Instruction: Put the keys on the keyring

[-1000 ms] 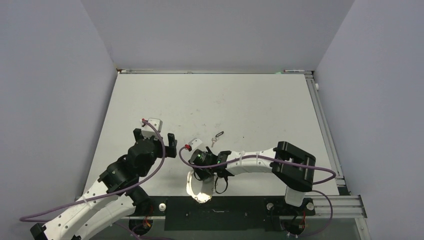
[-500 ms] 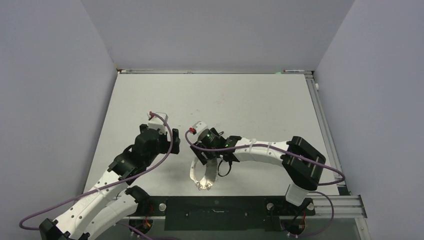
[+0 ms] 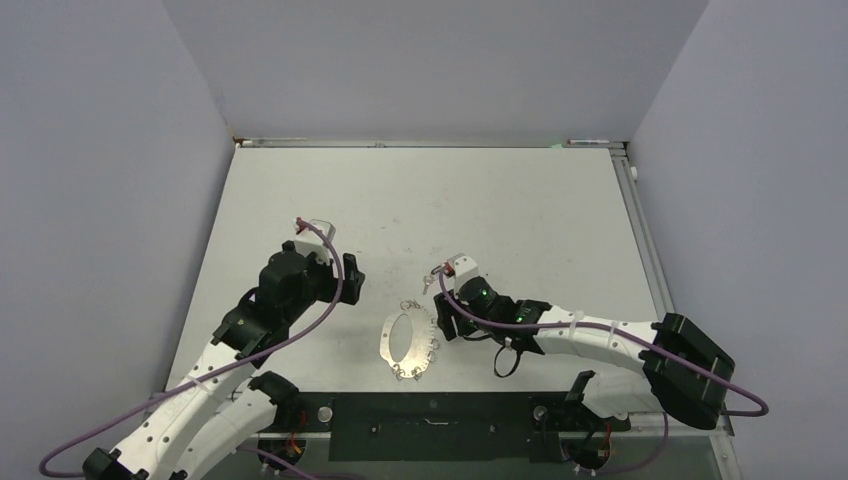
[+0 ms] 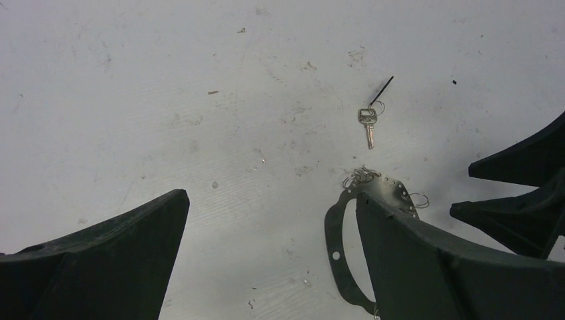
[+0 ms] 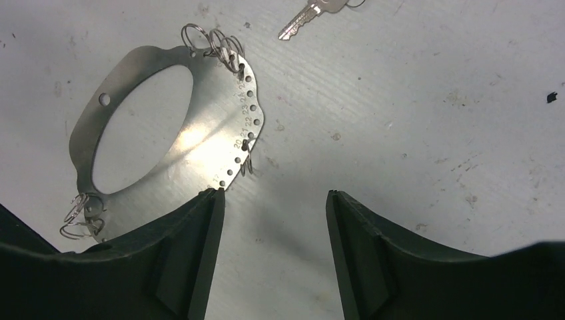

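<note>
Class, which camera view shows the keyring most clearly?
Right wrist: the keyring appears large, its stamped numbers legible. The left wrist view shows it half hidden behind the left gripper. The top view shows it whole but small.

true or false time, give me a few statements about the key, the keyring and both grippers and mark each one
1. The key lies on the table, apart from the keyring. True.
2. The right gripper holds the key. False: its jaws are open and empty.
3. The left gripper is open with nothing in it. True.
4. The keyring hangs from the left gripper. False: it lies flat on the table.
</note>
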Tool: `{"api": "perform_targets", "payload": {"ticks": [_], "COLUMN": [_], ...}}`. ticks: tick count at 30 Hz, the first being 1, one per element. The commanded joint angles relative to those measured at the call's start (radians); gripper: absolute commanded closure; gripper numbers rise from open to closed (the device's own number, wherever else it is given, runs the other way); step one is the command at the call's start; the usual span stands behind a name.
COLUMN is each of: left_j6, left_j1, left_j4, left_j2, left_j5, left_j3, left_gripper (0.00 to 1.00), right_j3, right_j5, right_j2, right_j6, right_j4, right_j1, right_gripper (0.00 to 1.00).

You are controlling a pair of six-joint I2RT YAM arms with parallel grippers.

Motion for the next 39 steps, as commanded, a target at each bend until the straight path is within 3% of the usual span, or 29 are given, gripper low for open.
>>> {"api": "perform_targets", "payload": {"ticks": [1,10,34,39], "left_j6": [0.013,0.018,0.017,0.017], "left_j1": [0.012,0.015,0.023,0.024], "left_j4": [0.057,0.056,0.047,0.048], "left_j2": [0.000,0.005,0.015,0.014], "left_j5": [0.066,0.080,0.090,0.092], "left_j3": [0.026,0.026,0.032,0.030], "left_gripper": [0.06,0.08,0.11,0.12], "right_j3": [-0.024,-0.043,-0.067,-0.069], "right_j5": [-0.067,-0.170,-0.195,-0.198], "right_j2": [0.013,0.067,0.188,0.198], "right_j6": [0.041,0.050,0.040,0.035], "right_j4": [0.185,0.255,0.321,0.327], "right_j1": [-0.043,-0.059,-0.059,-0.058], "right_gripper": [0.43,0.49,0.65,0.74]}}
